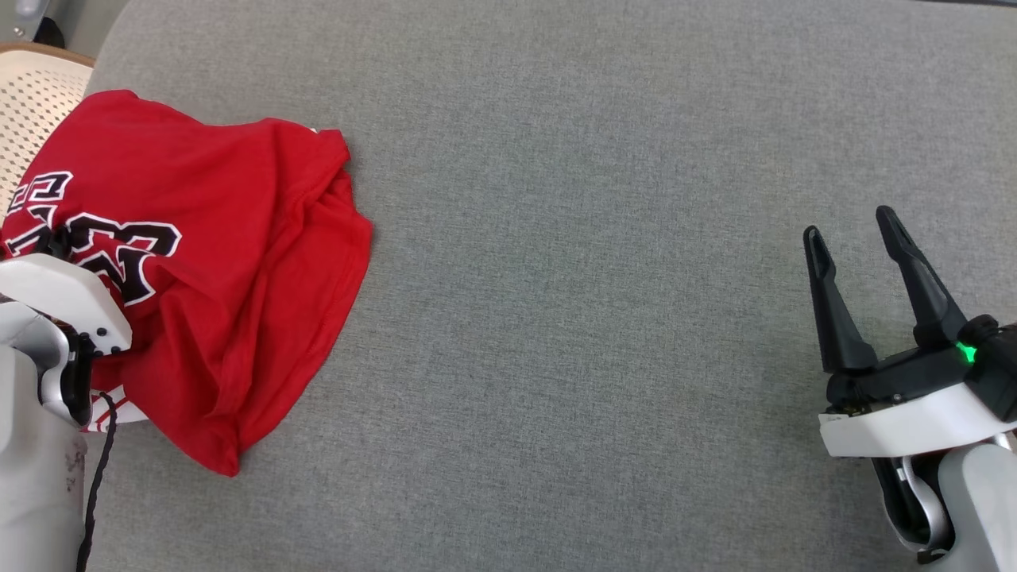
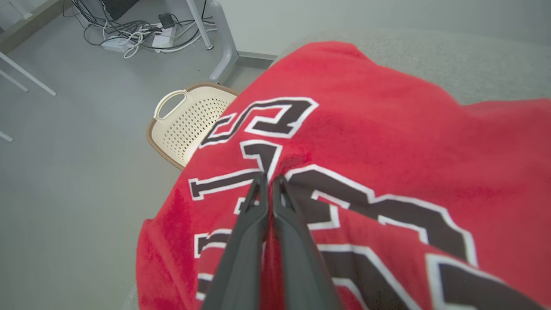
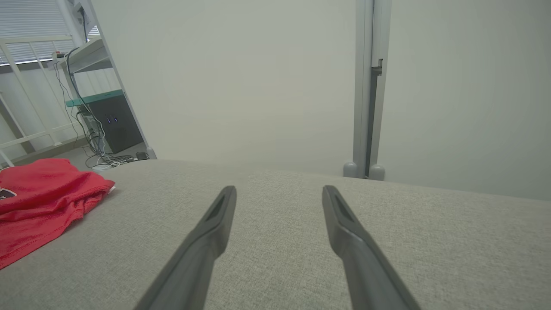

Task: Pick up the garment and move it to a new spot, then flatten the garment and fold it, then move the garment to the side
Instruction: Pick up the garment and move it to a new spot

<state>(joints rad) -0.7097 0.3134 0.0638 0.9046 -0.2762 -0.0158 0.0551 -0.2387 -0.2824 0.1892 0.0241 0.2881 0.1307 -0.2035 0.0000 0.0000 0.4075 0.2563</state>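
The garment (image 1: 230, 270) is a crumpled red jersey with black, white-edged lettering, lying at the left edge of the grey padded surface (image 1: 604, 286). In the left wrist view my left gripper (image 2: 270, 178) is shut on the garment (image 2: 387, 129), its two dark fingers pressed together with a pinch of red cloth between them at the lettering. In the head view its white wrist (image 1: 63, 294) sits over the garment's left part. My right gripper (image 1: 852, 229) stands open far to the right with nothing between its fingers. In the right wrist view the right gripper (image 3: 279, 191) is well clear of the garment (image 3: 38, 193).
A cream perforated basket (image 1: 32, 103) stands off the surface's far left corner, also seen as the basket (image 2: 189, 125) on the floor below the garment. Loose cables (image 2: 137, 34) and a table leg (image 2: 224, 43) lie beyond it. A wall rises behind the surface.
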